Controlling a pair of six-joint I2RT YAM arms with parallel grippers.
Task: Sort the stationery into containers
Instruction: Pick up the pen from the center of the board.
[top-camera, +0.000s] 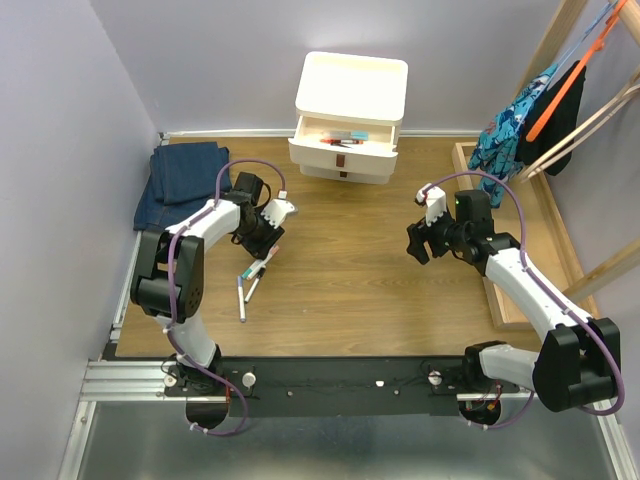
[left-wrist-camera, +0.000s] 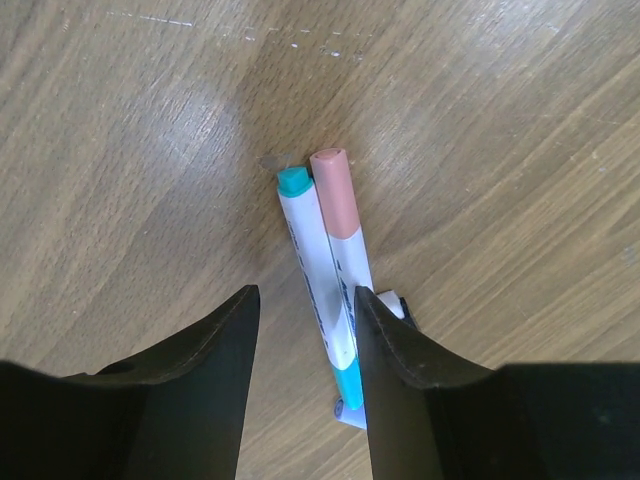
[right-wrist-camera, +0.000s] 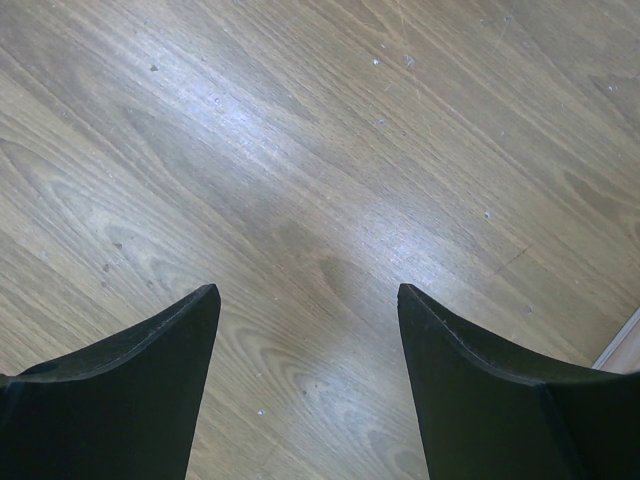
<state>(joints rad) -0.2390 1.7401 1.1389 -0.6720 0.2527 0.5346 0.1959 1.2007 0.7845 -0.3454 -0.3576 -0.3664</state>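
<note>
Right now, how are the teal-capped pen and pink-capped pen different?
The teal-capped pen has a short cap; the pink-capped pen a longer one. The teal-capped pen lies between the left fingers; the pink-capped pen runs under one finger. Both have white barrels and lie touching on the table.

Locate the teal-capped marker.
Left wrist view: the teal-capped marker lies on the table between the fingers of the left gripper, against the pink-capped marker.

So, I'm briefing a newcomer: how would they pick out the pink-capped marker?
On the wooden table, go to its left side, where the left gripper hovers. Two white-barrelled markers lie side by side beneath it. The pink-capped marker has a salmon cap; its neighbour, the teal-capped marker, has teal ends.
</note>
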